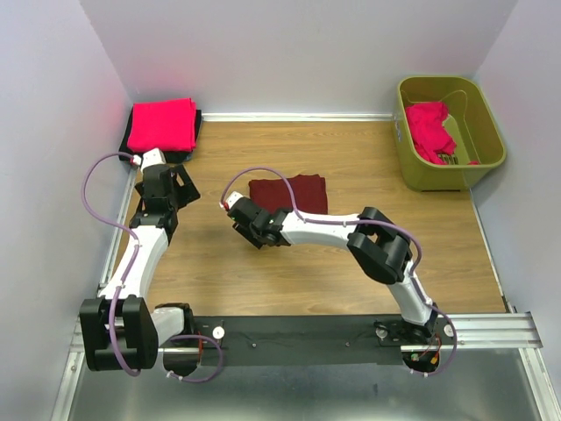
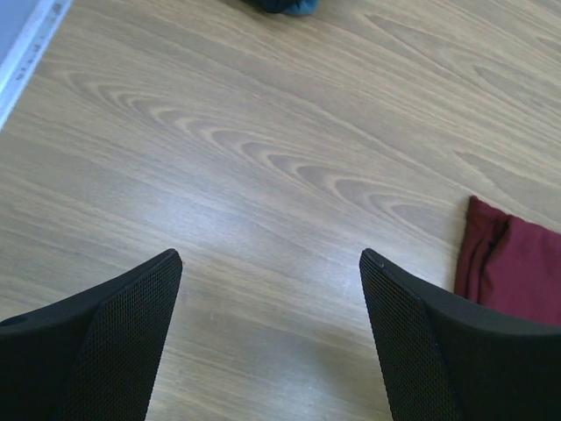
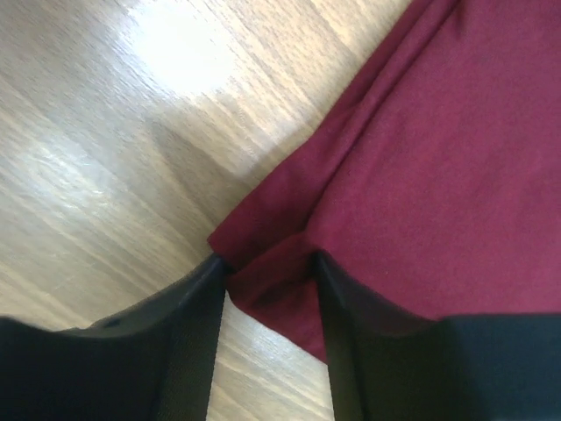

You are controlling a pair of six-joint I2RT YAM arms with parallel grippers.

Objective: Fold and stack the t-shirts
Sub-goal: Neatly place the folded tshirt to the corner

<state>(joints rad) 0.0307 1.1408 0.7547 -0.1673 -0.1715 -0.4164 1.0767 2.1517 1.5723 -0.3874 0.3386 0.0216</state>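
Your left fingers (image 2: 105, 333) stand wide apart above the bare desk (image 2: 263, 132) and hold nothing. In the overhead view they sit left of centre. Your right fingers (image 3: 175, 351) stand narrower, one on each side of a corner of the maroon t-shirt (image 3: 438, 175). Bunched cloth fills the gap between them, and you cannot tell whether they pinch it. That shirt lies folded flat at the centre of the overhead frame. At upper left, a folded pinkish-red t-shirt (image 1: 162, 124) rests on a black t-shirt (image 1: 182, 157). At upper right, a crumpled pinkish-red t-shirt (image 1: 428, 132) lies in the olive-green bin (image 1: 438, 178).
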